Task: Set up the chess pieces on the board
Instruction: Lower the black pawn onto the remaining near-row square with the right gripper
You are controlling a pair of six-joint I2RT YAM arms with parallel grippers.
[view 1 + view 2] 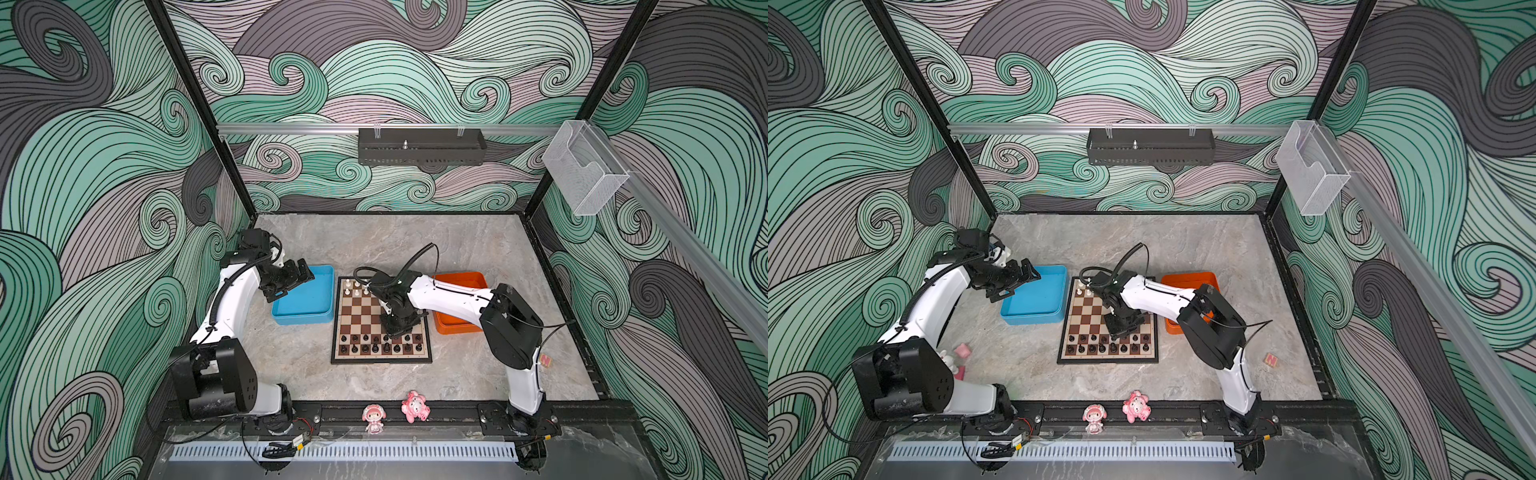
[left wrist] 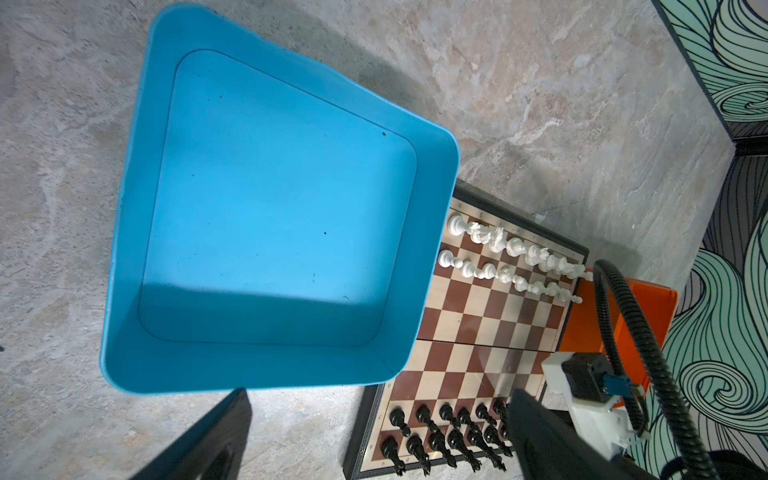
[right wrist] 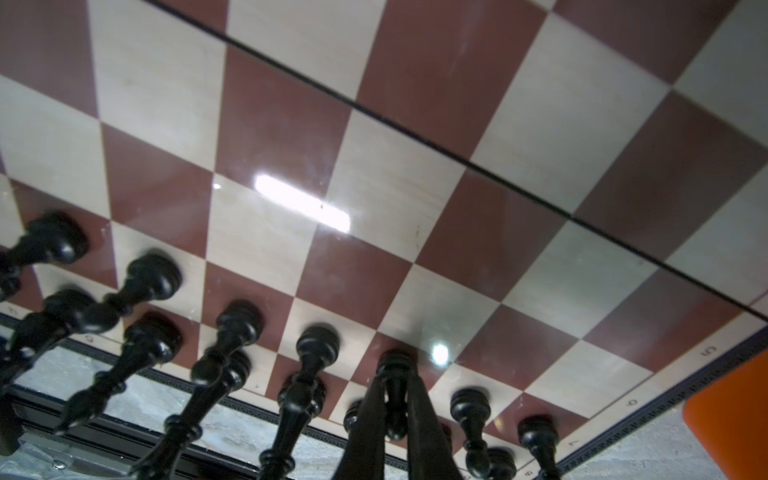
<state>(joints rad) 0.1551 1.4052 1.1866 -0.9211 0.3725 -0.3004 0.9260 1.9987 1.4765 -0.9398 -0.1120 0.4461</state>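
Board [image 1: 357, 321]: table centre, blue tray [image 2: 137, 232] just beside its left edge, orange tray [image 1: 457, 277] at its right; middle ranks bare. Left gripper [image 1: 296, 283]: jaws wide, holding nothing, above the blue tray's rim. Right gripper [image 3: 395, 376]: pinched on a black pawn [image 3: 395, 399] among the near black rows [image 1: 374, 345]. White rows [image 2: 511, 257]: shown end to end in the left wrist view, mostly covered by the right arm in both top views.

Brown-and-cream checkered board [image 1: 362, 321], blue tray [image 1: 303, 318]

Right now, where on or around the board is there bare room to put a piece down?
Free: middle rows of the board between the white pieces and black pieces; the blue tray; the table between board and front rail. Crowded: the near rows, where the right gripper pinches a black pawn.
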